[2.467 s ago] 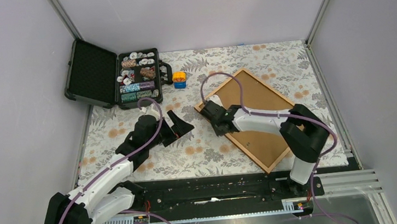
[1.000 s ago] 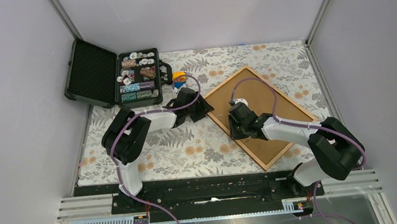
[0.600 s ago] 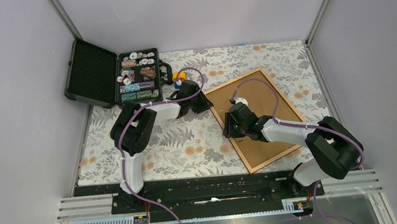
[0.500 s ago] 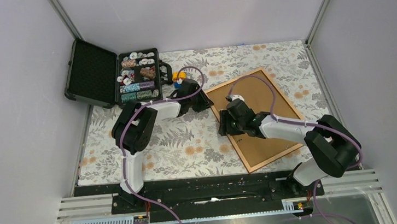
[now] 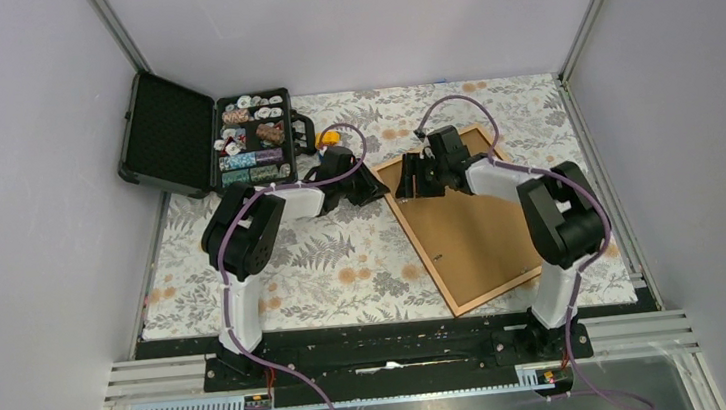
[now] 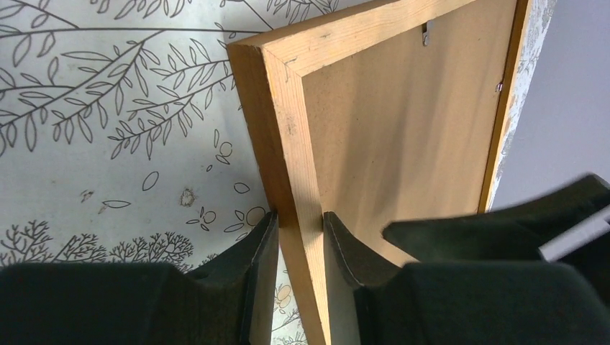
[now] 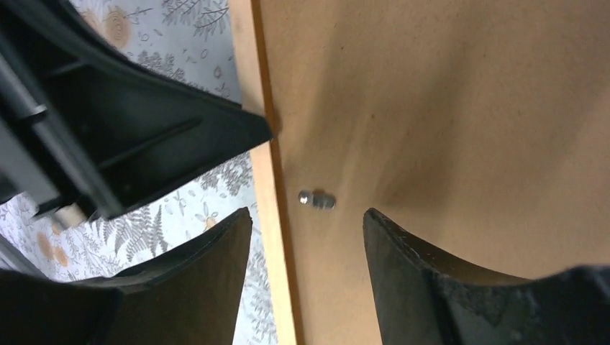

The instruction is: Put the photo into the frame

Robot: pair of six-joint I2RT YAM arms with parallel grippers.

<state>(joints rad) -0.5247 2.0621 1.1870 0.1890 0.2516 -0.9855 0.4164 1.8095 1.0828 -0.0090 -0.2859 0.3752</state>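
Observation:
The frame [image 5: 419, 248] lies back side up on the flowered cloth, right of centre, with a plain brown backing board [image 5: 471, 225] filling it. My left gripper [image 5: 374, 186] is shut on the frame's left moulding [image 6: 288, 108] just below its far-left corner, one finger [image 6: 262, 237] outside and one on the board side. Beside it, my right gripper [image 5: 415, 178] stands open over the same edge [image 7: 273, 194], near a small metal clip [image 7: 317, 199], its jaws [image 7: 308, 219] holding nothing. The photo is out of view.
An open black case [image 5: 252, 140] of poker chips sits at the far left, its lid [image 5: 166, 133] laid back. A small yellow and blue object [image 5: 328, 140] stands right of the case. Walls close in on three sides.
My left gripper has shut on the frame's left moulding. The right gripper let go, opened and moved from the frame's left edge to its far corner. The frame has turned on the cloth.

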